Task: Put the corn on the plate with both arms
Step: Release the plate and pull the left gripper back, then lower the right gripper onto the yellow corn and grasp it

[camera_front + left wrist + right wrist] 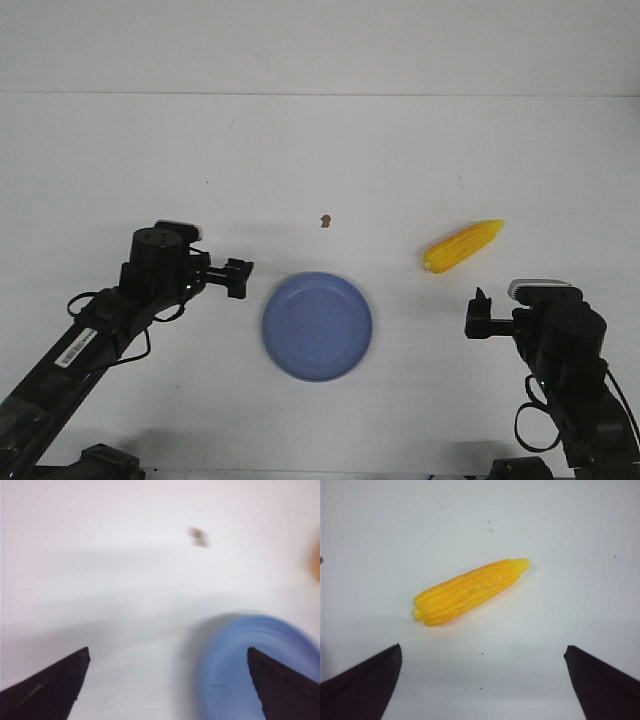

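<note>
One corn (463, 245) cob is lying on the white table (320, 150), up and to the right of the plate (317, 326) in the front view and well apart from it. It is yellow and bumpy with rows of kernels, tapering to a point at the end turned away from the plate, while its blunt end is facing the plate. In the right wrist view the corn (470, 591) is lying flat and slanted on bare table, touching nothing.

One plate is sitting at the middle of the scene: round, shallow, periwinkle blue, smooth and plain, with a raised rim and nothing on it. In the left wrist view the plate (235, 675) is showing only as a blurred blue disc.

One tiny brown speck (325, 220) is resting on the table beyond the plate.

Two black jointed arms are flanking the plate. The left gripper (238, 277) is hovering just beside the plate's left rim, its two pointed fingers (55, 687) spreading wide with nothing between them. The right gripper (482, 315) is sitting right of the plate, nearer than the corn, its fingers (365, 680) likewise spreading wide and holding nothing.
</note>
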{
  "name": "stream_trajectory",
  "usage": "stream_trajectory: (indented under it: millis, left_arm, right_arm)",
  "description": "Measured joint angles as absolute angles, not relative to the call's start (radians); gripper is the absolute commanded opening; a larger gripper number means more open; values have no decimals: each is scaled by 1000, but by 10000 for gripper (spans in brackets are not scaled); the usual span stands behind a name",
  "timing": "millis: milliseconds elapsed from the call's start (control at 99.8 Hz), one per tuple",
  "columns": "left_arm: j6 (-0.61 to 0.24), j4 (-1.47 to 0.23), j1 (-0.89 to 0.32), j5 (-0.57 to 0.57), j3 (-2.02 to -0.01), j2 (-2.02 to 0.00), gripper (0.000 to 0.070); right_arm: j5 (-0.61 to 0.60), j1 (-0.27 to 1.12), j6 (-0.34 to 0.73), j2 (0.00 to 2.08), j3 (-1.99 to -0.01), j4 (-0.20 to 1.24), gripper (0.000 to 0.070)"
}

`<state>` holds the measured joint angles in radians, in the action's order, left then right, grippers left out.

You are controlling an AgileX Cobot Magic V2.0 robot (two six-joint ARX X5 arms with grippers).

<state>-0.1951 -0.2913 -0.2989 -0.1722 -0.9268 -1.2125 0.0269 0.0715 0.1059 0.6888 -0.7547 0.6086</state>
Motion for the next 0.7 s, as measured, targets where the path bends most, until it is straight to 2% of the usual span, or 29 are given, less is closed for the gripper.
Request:
stream_trajectory:
  millis: [110, 220, 471, 701]
  left_arm:
    - [-130, -363, -241, -79, -927, -1169, 644]
    - [-95, -406, -202, -71, -927, -1159, 644]
    - [-86, -403, -192, -69, -927, -1159, 644]
    - [-84, -403, -192, -69, -927, -1159, 644]
  right_arm:
    - [27, 72, 150, 689, -755, 591, 700]
    - [27, 72, 206, 711, -755, 530, 700]
    - [20, 51, 365, 933, -755, 373, 700]
    - [-57, 4, 464, 1179, -755, 221, 700]
